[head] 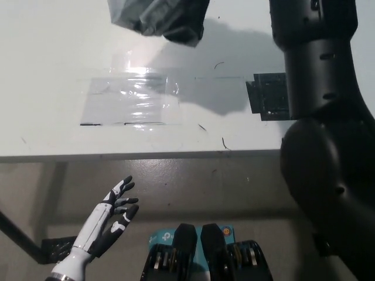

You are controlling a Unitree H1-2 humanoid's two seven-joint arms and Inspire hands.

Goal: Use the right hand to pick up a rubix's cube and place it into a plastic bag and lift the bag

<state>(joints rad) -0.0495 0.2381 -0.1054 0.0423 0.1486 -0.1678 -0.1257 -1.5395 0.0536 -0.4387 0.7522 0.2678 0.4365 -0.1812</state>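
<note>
The grey plastic bag [158,17] hangs above the white table [41,70] at the top of the head view, its upper part cut off by the picture's edge. It casts a shadow on the table below it. No cube shows; the bag's inside is hidden. My black right arm [319,93] rises along the right side and leaves the picture at the top, so the right hand is out of sight. My white left hand [114,213] rests low at the lower left, below the table's front edge, fingers apart and holding nothing.
A shiny clear sheet [132,102] lies taped flat on the table's middle. A black square patch [268,96] sits to its right, partly behind my arm. The table's front edge runs across the picture's middle, with floor below it.
</note>
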